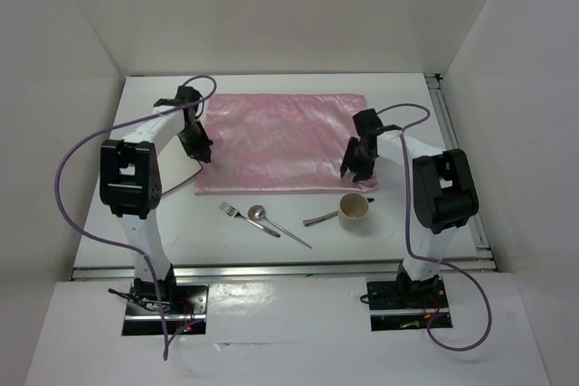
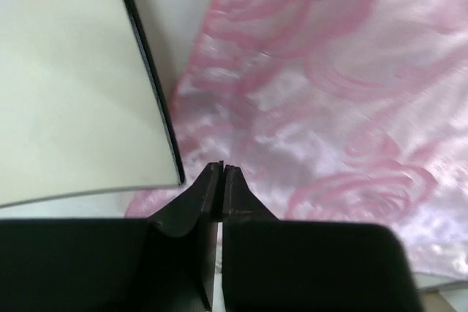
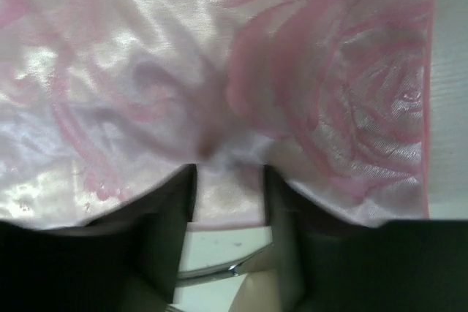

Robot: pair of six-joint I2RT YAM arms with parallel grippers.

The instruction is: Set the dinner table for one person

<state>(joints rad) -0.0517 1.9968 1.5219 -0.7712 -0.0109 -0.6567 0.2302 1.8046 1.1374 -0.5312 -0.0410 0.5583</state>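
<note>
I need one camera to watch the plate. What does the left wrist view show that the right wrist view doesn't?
Only the left wrist view: the white plate and the left tool, fingers together. Only the right wrist view: the right tool, fingers apart, with part of a cup and a metal handle between them. Both: the pink cloth.

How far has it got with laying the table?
The pink cloth looks spread flat on the table. Both claws sit at its edges, the left claw closed and the right claw open, seemingly straightening it. Left to do: the plate lies beside the cloth, and the fork, spoon and cup wait in front of it.
</note>
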